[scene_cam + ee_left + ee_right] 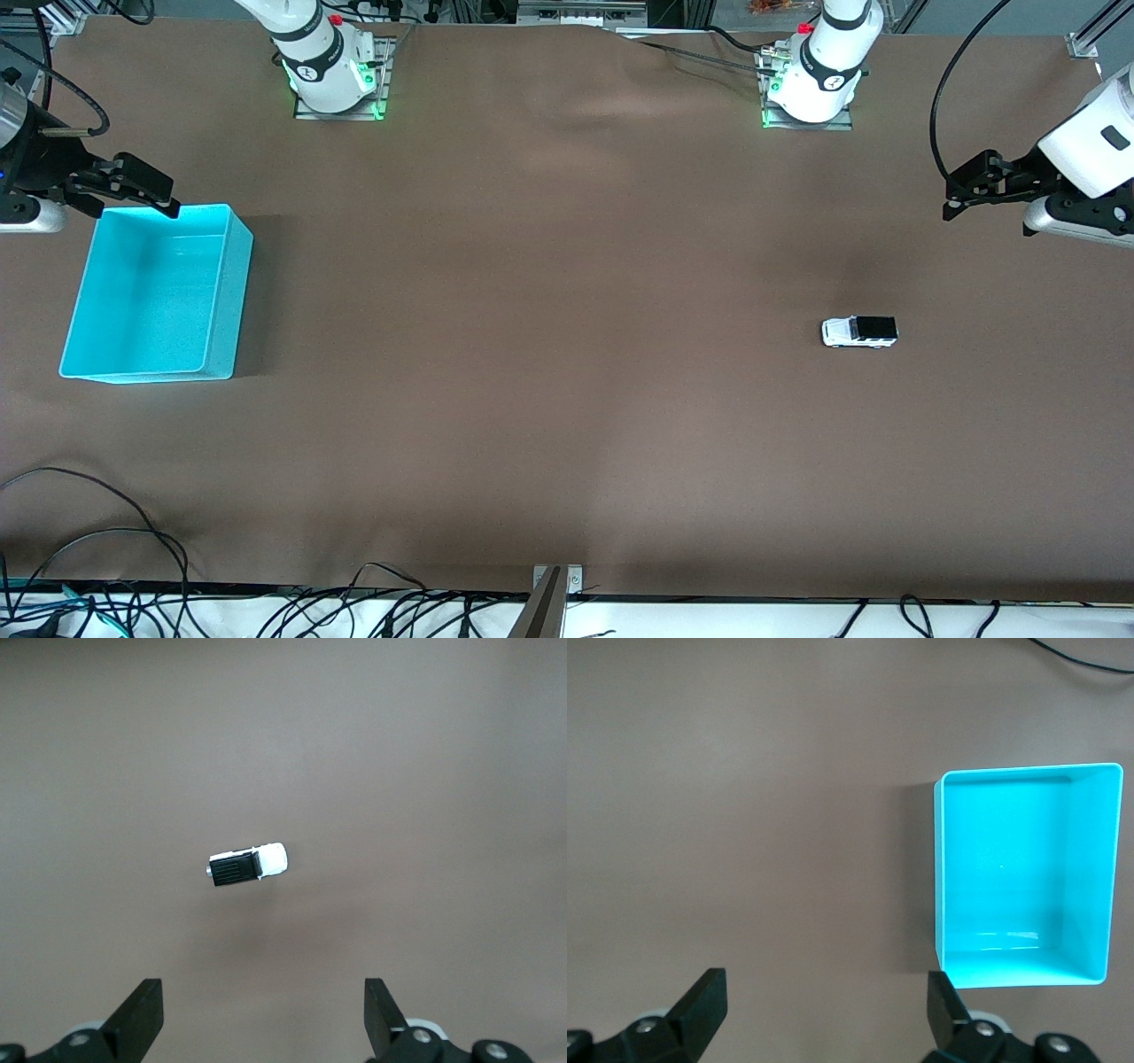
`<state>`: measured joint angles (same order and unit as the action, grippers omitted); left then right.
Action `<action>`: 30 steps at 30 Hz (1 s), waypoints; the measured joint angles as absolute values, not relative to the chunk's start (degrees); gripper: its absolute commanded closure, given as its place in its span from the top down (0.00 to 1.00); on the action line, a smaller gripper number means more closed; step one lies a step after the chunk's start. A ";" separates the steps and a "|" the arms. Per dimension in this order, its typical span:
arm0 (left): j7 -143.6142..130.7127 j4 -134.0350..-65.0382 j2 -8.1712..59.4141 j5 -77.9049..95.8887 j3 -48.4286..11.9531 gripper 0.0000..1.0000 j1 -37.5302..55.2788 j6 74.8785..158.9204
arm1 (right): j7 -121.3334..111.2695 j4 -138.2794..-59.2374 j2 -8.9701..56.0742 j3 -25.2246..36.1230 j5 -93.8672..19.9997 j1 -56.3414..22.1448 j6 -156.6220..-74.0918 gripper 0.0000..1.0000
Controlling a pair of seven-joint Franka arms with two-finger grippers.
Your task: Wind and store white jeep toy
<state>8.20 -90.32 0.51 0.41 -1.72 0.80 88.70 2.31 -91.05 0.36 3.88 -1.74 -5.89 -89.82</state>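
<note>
The white jeep toy [859, 331] stands alone on the brown table toward the left arm's end, its black rear roof showing; it is also in the left wrist view [248, 865]. My left gripper [952, 197] hangs open and empty over the bare table at that end, well apart from the jeep [264, 1010]. The cyan bin [241, 283] sits empty at the right arm's end. My right gripper [158, 193] hovers open over the table by the bin's corner, with nothing between its fingers [826, 1001]; the bin [939, 868] lies beside it.
Both arm bases [332, 71] [811, 84] stand along the table's edge farthest from the front camera. Loose cables [106, 549] trail over the table edge nearest that camera. Wide bare tabletop lies between the jeep and the bin.
</note>
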 measured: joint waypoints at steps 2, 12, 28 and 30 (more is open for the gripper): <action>8.20 -90.32 0.51 0.41 -1.72 1.00 0.71 88.66 | 2.31 -91.05 0.36 3.88 -1.74 -5.89 -89.84 1.00; 8.20 -90.32 0.54 0.41 -1.72 1.00 0.55 88.62 | 2.31 -90.90 0.13 3.87 -1.74 -5.89 -89.85 1.00; 8.04 -90.32 0.57 0.41 -1.72 1.00 0.53 88.60 | 2.31 -90.86 0.14 3.88 -1.74 -5.89 -90.27 1.00; 8.04 -90.32 0.57 0.41 -1.72 1.00 0.52 88.60 | 2.31 -90.86 0.16 3.88 -1.74 -5.89 -90.70 1.00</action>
